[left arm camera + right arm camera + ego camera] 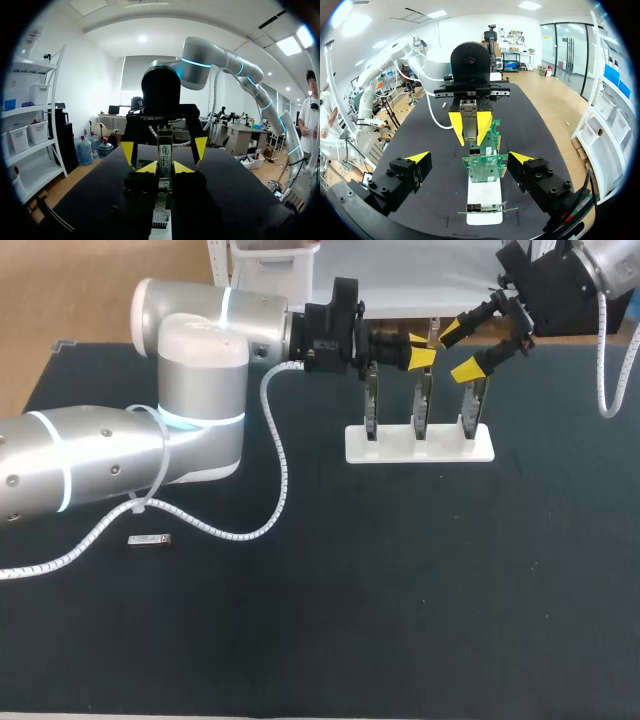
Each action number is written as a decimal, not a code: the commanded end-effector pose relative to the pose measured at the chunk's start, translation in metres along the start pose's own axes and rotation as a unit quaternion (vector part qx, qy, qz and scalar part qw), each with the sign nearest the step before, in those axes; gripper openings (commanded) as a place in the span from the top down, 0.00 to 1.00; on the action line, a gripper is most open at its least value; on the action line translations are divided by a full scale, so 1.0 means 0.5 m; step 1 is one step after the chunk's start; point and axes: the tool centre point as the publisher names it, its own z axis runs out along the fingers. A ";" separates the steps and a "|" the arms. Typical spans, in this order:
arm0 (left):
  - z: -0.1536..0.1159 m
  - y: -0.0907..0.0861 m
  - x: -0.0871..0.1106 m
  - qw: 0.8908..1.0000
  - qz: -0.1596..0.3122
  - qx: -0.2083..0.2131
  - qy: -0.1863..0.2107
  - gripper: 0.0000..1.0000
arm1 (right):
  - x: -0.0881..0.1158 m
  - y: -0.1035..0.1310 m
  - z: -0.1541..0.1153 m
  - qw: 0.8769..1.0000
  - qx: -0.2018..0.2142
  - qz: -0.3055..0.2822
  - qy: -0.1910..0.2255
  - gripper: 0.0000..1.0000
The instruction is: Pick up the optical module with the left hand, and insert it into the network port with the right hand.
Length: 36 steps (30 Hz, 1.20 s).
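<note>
Dark table (400, 590); left gripper (469, 130) tight on optical module (468, 119), plainest in right wrist view; right gripper (469, 157) agape.

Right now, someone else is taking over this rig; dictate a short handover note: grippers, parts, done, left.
Left gripper: shut on the optical module, held over the network cards.
Right gripper: open, facing it, not touching.
Cards stand upright in the white stand; a second module lies on the table.
Done: pickup. Left: handover to the right gripper, then insertion.
</note>
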 end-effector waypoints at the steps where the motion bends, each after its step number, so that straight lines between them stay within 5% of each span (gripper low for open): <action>1: -0.001 -0.003 0.001 1.000 -0.002 -0.002 0.002 1.00 | -0.001 0.000 0.001 1.000 0.001 0.000 0.000 0.00; 36: 0.006 -0.002 0.008 1.000 -0.013 -0.009 0.012 1.00 | -0.001 0.000 0.001 1.000 0.001 0.000 0.000 0.00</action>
